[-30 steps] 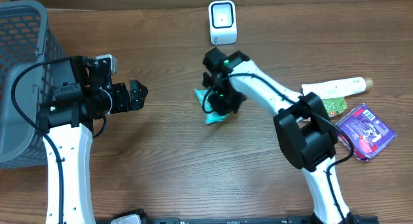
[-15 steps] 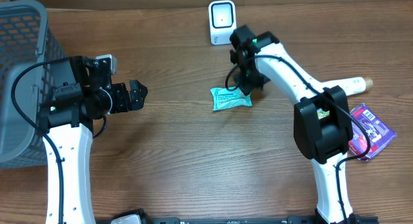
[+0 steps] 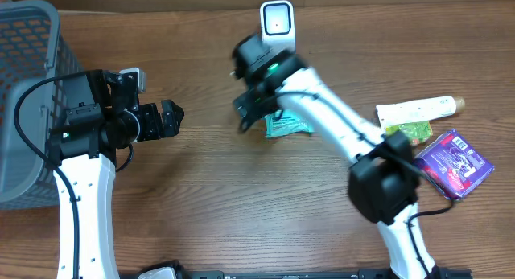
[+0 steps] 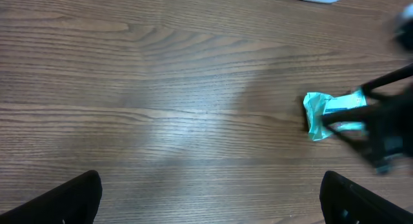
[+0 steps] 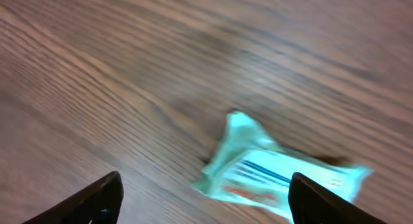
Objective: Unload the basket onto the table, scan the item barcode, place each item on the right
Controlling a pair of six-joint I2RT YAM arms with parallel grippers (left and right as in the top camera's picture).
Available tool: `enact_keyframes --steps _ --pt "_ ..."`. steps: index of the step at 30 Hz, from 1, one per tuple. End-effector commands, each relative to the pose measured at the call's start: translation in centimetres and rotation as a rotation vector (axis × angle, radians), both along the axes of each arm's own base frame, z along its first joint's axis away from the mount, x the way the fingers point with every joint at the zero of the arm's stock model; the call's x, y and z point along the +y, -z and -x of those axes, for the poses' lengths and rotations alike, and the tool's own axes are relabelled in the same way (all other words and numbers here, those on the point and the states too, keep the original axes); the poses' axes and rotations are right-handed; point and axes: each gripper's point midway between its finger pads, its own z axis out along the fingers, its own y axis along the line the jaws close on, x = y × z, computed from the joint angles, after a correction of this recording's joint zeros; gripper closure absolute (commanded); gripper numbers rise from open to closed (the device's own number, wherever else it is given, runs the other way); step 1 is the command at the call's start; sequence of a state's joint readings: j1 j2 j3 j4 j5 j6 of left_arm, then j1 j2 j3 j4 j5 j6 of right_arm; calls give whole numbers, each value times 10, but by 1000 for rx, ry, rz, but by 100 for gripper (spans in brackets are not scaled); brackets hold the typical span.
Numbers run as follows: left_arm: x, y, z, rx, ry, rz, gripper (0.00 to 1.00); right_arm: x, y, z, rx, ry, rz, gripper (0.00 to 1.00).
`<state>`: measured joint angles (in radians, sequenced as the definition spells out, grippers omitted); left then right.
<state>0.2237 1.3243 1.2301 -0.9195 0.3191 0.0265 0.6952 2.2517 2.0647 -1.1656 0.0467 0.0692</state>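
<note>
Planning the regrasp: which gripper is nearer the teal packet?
Right. The right gripper hovers just beside the teal packet; the left gripper sits much farther off, beyond the right one.

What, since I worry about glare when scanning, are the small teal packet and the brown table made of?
The small teal packet looks like thin plastic film, slightly glossy: crinkled, crimped ends. The brown table looks like wood or wood-grain laminate, fairly matt: long grain lines, soft sheen.

No legible text anywhere: print on the teal packet (image 5: 277,179), white tube (image 3: 418,109) and purple pack (image 3: 457,162) is too blurred or small.
</note>
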Motion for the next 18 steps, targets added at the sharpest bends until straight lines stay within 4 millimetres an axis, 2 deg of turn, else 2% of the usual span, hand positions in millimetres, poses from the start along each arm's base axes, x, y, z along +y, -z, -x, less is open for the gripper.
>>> enact_keyframes --steps 1,6,11,18 --pt "-2 -7 -2 -22 17 -1 0 -12 29 -13 -117 176 182 19" --pt "-2 -7 -2 -22 18 -1 0 -27 46 -22 -196 270 297 26" --pt "-2 -7 -2 -22 18 -1 0 -32 62 -22 -184 280 333 30" --pt "-2 -7 -2 -22 17 -1 0 -43 93 -4 -91 258 396 45"
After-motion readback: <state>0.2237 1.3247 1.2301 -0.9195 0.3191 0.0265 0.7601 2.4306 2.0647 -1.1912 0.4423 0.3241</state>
